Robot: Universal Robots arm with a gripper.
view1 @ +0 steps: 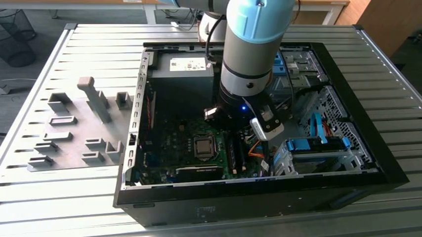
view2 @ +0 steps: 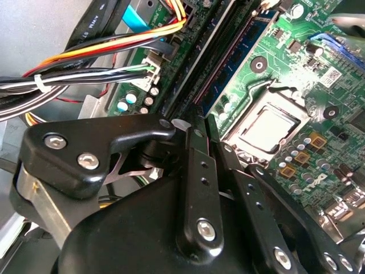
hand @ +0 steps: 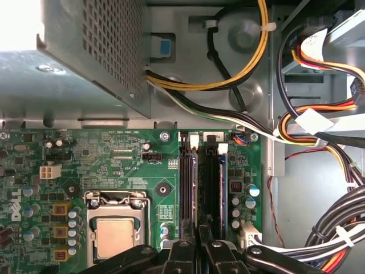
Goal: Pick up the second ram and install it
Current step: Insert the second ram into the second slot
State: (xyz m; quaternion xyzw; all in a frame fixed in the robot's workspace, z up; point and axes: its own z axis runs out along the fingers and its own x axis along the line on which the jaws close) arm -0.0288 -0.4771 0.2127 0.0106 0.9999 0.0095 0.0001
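First wrist view has the gripper low over the motherboard slots beside the CPU socket, fingers nearly together, apparently pressing the second ram into its slot; seating looks nearly finished.

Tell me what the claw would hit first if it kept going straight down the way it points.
Probably the memory slots on the green motherboard: the claw sits right over them, beside the processor socket. How much gap remains is unclear.
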